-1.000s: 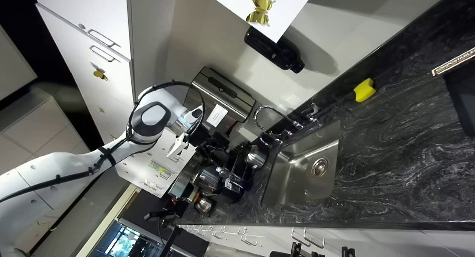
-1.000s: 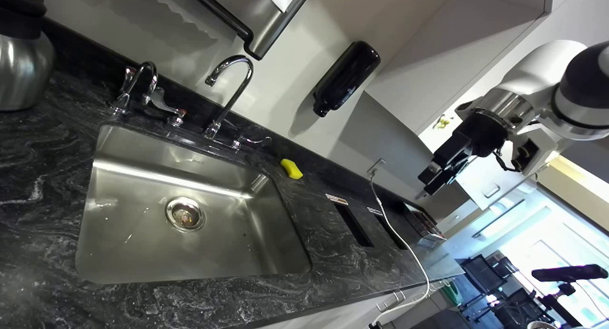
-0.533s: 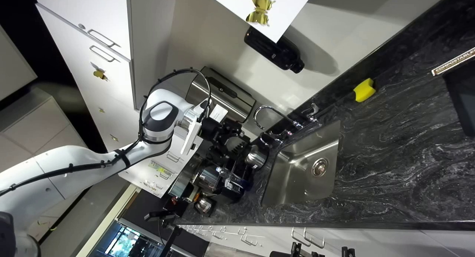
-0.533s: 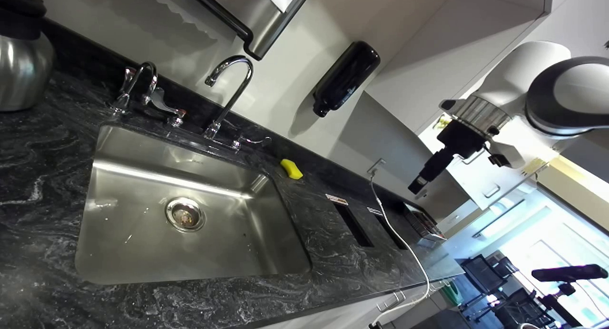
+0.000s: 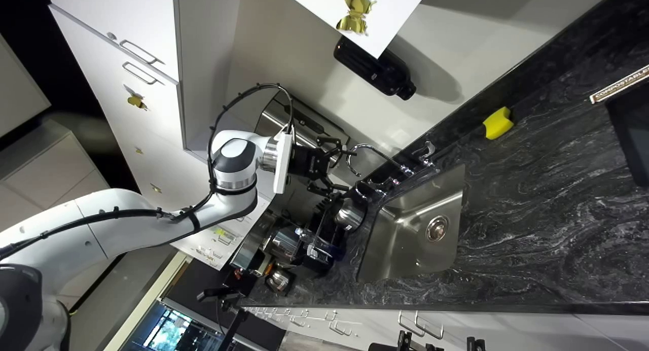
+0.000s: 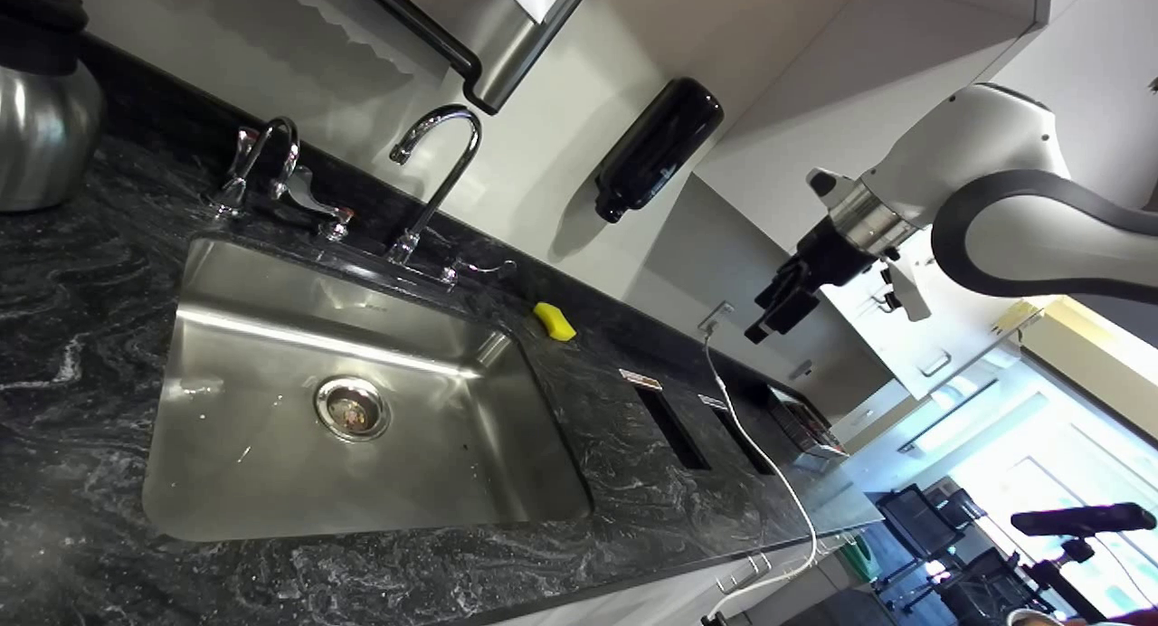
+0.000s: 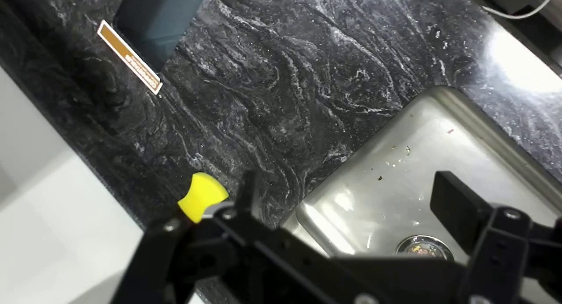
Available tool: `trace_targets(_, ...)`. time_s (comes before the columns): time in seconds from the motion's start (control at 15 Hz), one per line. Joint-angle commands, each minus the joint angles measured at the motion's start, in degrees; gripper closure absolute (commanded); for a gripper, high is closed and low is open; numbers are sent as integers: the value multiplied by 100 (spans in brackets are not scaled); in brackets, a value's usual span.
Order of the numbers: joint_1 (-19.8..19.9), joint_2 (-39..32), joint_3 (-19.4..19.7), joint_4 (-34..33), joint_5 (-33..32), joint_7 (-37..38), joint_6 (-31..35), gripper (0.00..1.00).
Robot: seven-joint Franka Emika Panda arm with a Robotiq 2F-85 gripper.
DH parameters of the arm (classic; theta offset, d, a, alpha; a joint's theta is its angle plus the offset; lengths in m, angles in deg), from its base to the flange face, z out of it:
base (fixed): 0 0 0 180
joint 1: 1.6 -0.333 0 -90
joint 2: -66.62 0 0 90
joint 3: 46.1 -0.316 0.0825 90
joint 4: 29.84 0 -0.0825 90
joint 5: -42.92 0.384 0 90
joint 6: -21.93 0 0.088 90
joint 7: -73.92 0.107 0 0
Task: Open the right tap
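Probably the right tap [image 5: 430, 148], below and well apart from my wide-spread, unladen pincer [image 7: 347, 192], is slippery chrome, light to turn; I'd grasp its free end.

A tall chrome tap [image 6: 442, 189] with a hooked spout [image 6: 457, 112] stands behind a rectangular steel sink [image 6: 407, 486]; its slim, curved right lever [image 6: 470, 268] points away from the spout.

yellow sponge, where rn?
In an exterior view, the yellow sponge lies on the dark counter, right of the rightmost tap handle, just off the upper-right corner of the sink. Wrist view: left of centre.
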Motion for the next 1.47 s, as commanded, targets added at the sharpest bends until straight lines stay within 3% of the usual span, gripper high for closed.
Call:
trace_targets(0.0,34,-21,-34,-8,-27,-59,17,0)
trace_targets(0.2,32,-30,-33,-8,-45,-106,25,0)
trace_targets(0.67,114,-720,165,-109,-1263,-1079,1972,0)
trace_targets(0.87,130,-1137,380,-147,-1381,-1765,3095,0)
trace_targets(1.07,17,-1617,635,-164,-772,-2935,4206,0)
trace_targets(1.13,-185,-1768,829,-159,-430,-3414,4500,0)
trace_targets(1.4,-739,-2277,916,-132,1578,-5262,5147,0)
